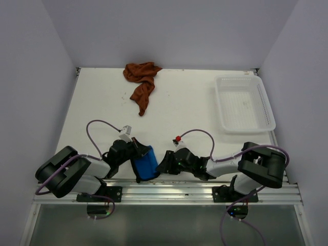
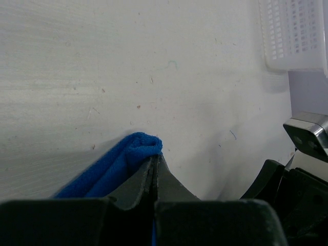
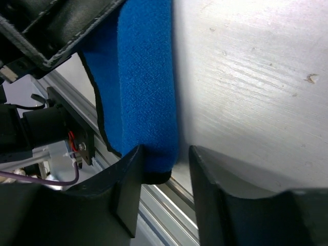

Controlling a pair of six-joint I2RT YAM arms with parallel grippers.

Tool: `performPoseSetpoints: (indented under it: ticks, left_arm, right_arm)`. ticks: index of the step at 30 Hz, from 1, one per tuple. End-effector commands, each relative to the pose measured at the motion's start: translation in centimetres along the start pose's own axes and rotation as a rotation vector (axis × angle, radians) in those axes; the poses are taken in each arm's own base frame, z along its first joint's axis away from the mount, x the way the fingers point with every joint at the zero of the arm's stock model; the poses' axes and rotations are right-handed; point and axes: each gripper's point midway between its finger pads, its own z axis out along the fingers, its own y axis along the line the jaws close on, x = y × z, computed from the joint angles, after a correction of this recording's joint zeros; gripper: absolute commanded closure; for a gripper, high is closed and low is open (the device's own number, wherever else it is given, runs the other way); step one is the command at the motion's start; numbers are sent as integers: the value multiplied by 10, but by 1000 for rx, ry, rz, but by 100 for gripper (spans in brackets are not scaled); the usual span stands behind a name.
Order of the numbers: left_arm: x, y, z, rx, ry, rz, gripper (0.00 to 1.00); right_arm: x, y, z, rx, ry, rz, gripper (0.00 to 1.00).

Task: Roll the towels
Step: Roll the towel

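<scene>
The blue towel [image 1: 145, 164] lies rolled near the table's front edge, between my two grippers. My left gripper [image 1: 136, 148] is shut on it. In the left wrist view the jaws [image 2: 155, 155] are pressed together, with a blue fold [image 2: 134, 149] bulging at their tips. My right gripper [image 1: 165, 163] is open at the roll's right end. In the right wrist view the blue roll [image 3: 146, 77] lies between the gripper's [image 3: 165, 149] fingers and rests against the left finger. The rust-brown towel [image 1: 142, 84] lies crumpled at the table's far edge, well away from both grippers.
A white mesh basket [image 1: 243, 102] stands at the back right; its corner also shows in the left wrist view [image 2: 294, 36]. An aluminium rail [image 1: 195, 189] runs along the table's front edge, just under the blue roll [image 3: 169, 200].
</scene>
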Motion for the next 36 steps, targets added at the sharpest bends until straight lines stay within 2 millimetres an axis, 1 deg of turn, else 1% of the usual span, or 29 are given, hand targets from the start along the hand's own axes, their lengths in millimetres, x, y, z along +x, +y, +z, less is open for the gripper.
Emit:
performPoseSetpoints:
  ticks: [1,7,9,10,12,13,16,18,19,20,22,23,24,25,26,27,28,29,31,32,34,36]
  left_arm:
    - [28,46,-26,-112,31,21,100]
    - [28,46,-26,-113,29,22,100]
    - [27,46,-26,-113,27,21,100]
    - [28,45,-26,-112,28,21,100]
    - [28,45,-26,-112,28,21,100]
    - [28,46,-26,-114,28,18,100]
    - [28,45,-26,-113,29,17,100]
    - [27,46,-25,-117,27,17,100]
    - [26,45,-25,-115,27,17,100]
    - [25,44,-25,-115,25,16,100]
    - [25,43,-24,-114,26,12,100]
    - [23,41,-23,-109,22,13,100]
    - [23,40,-23,-107,22,13,100]
    - [22,38,-22,-99,22,13,100]
    - [21,35,-21,-92,21,13,100]
    - [20,33,-20,-84,25,12,100]
    - [20,31,-19,-81,24,10,100]
    - [18,29,-19,-75,22,11,100]
    - [16,27,-18,-72,19,6,100]
    - [15,25,-18,-68,16,5,100]
    - [13,24,-18,-66,11,6,100]
    - [14,24,-18,-69,14,5,100]
  right_arm:
    - [2,2,4,-6,9,13,58]
    - [6,2,6,-4,16,13,77]
    - [6,3,6,-2,16,10,80]
    - [6,4,6,-3,14,9,84]
    - [4,5,5,-2,12,8,89]
    - [3,7,4,-5,10,-1,94]
    - [3,4,2,20,9,-28,100]
    - [1,4,-2,55,0,-88,100]
    - [-3,12,-3,53,-10,-136,100]
    - [-2,4,-8,114,-14,-181,100]
    - [-4,5,-12,156,-25,-256,100]
    - [-1,6,-16,192,-10,-325,100]
    - [-4,4,-18,224,-30,-364,100]
    - [-6,10,-19,234,-33,-410,100]
    - [0,2,-22,281,-9,-450,100]
    - [-2,-2,-22,310,-16,-480,100]
    - [-3,-1,-22,323,-17,-512,100]
    - [0,-7,-26,358,-4,-545,100]
    - [-5,-9,-27,394,-13,-586,100]
    - [-3,-14,-30,421,-5,-611,100]
    - [-9,-15,-33,455,-21,-639,100]
    - [-10,-19,-37,485,-18,-666,100]
